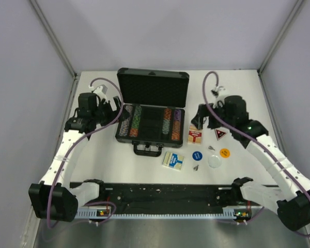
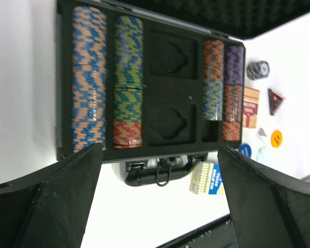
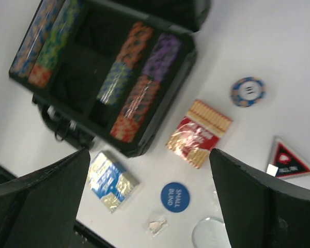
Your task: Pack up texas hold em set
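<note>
The black hard case (image 1: pixel 151 141) lies open at table centre, its lid (image 1: pixel 154 88) upright and its handle (image 1: pixel 148 150) facing me. Rows of multicoloured chips (image 1: pixel 130 122) fill both sides; the two middle pockets (image 2: pixel 168 90) are empty. The red card box (image 1: pixel 195 136), blue card box (image 1: pixel 173 160), red triangle (image 1: pixel 220 134), blue button (image 1: pixel 197 155), yellow button (image 1: pixel 225 153) and a clear disc (image 1: pixel 214 161) lie on the table to the right. My left gripper (image 1: pixel 116 109) is open and empty by the case's left end. My right gripper (image 1: pixel 199 119) is open and empty above the red box (image 3: pixel 199 133).
A loose chip stack (image 3: pixel 247 91) sits on the table beyond the red box. Small clear bags (image 1: pixel 196 167) lie near the buttons. Grey walls close in the white table on three sides. A black rail (image 1: pixel 160 194) runs along the near edge between the arm bases.
</note>
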Available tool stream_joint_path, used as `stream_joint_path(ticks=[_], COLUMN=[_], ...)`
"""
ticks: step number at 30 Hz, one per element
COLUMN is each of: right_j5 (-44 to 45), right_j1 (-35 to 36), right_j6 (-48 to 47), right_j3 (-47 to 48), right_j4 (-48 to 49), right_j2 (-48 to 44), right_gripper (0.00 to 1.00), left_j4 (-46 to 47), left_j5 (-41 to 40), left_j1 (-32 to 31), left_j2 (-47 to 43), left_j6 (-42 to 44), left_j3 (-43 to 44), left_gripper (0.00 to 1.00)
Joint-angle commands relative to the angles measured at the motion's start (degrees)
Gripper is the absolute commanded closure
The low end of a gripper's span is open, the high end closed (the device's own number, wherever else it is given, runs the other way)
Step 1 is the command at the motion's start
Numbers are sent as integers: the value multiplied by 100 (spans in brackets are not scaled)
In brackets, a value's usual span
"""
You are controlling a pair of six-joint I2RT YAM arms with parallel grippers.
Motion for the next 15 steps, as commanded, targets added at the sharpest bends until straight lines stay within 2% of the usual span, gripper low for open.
stream_joint_path(ticks=[1, 9, 12, 15], right_j5=[322, 1217, 1492, 1387], right_j1=[1368, 3714, 4164, 4253], right_j6=[-270, -401, -603, -814], right_j3=[-316, -835, -914, -1115], right_j4=[-37, 209, 288, 647], right_j2=[-133, 455, 921, 1185], right_gripper=[1, 2, 5, 6], left_j4=[573, 539, 399, 258], left_j5=[916, 1004, 829, 583], left_j1=[-37, -107, -125, -125], left_j2=[-174, -550, -823, -956], left_j6=[-62, 157, 237, 245], left_j3=[-133, -729, -976, -1038], left_gripper=[1, 1, 1, 1])
